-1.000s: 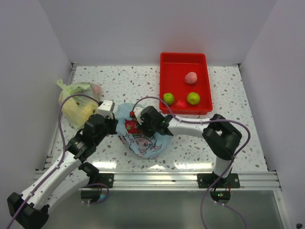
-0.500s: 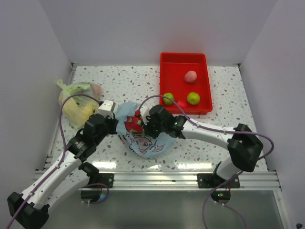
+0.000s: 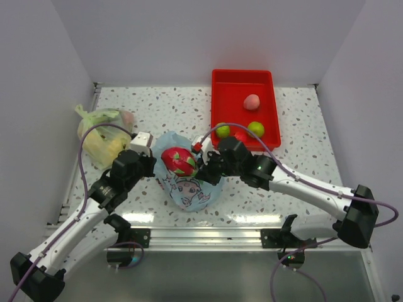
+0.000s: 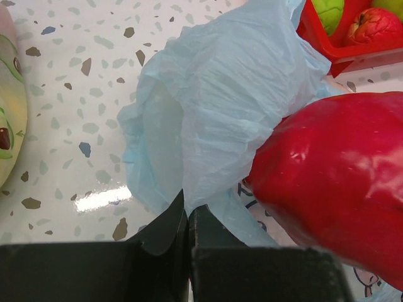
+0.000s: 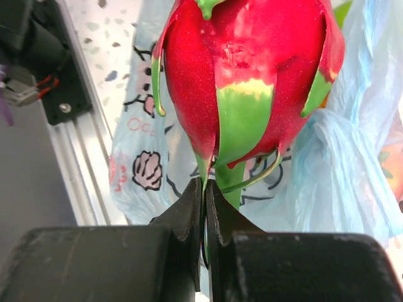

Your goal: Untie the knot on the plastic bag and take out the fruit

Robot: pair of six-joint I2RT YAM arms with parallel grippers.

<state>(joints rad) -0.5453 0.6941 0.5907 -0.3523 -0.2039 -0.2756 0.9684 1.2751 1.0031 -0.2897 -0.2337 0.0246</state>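
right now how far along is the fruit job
Done: bag open; two green fruits, a peach and a red fruit lie in the tray. In hand: right gripper pinches a leaf of the dragon fruit; left gripper grips the bag's edge. Left: dragon fruit to tray; other contents unclear.

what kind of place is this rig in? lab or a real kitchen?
Most likely a lab test cell, not a kitchen: plain white walls box in a speckled table, an aluminium rail runs along its near edge, and fruit sits staged in a red tray.
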